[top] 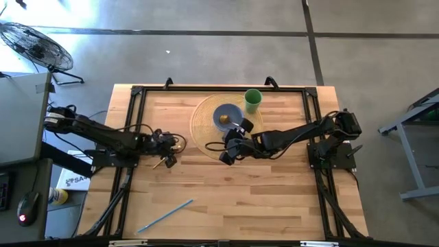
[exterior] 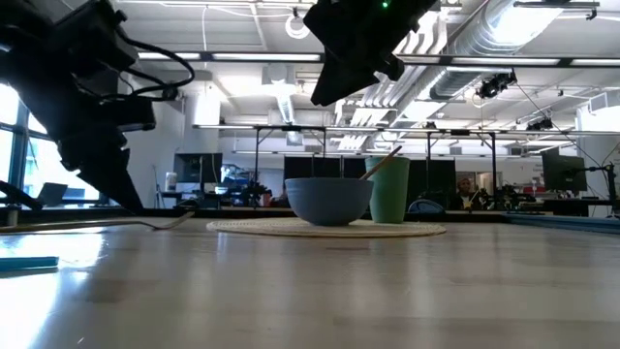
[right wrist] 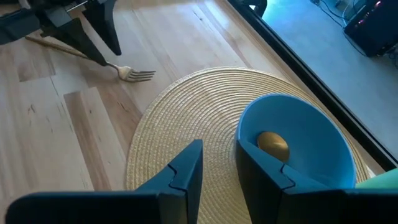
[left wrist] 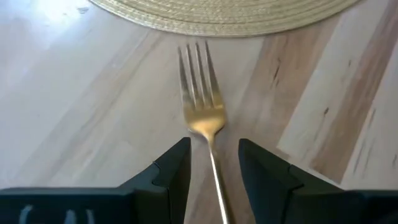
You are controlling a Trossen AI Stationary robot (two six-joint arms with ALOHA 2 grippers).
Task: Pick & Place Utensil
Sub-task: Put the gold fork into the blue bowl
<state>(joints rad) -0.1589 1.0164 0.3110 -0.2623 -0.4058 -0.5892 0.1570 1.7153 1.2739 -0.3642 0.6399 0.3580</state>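
Wooden tabletop (top: pixel 260 192) carries a round woven placemat (right wrist: pixel 186 118). On it stands a blue bowl (right wrist: pixel 298 146) holding one small golden-brown object (right wrist: pixel 272 145), a spoon with its handle leaning out; a green cup (top: pixel 252 100) stands beside the bowl. My left hand (left wrist: pixel 214 163) is spread narrowly astride the gold fork (left wrist: pixel 202 99), which lies flat beside the placemat's edge. My right hand (right wrist: pixel 219 165) hovers over the placemat, slightly parted, holding nothing.
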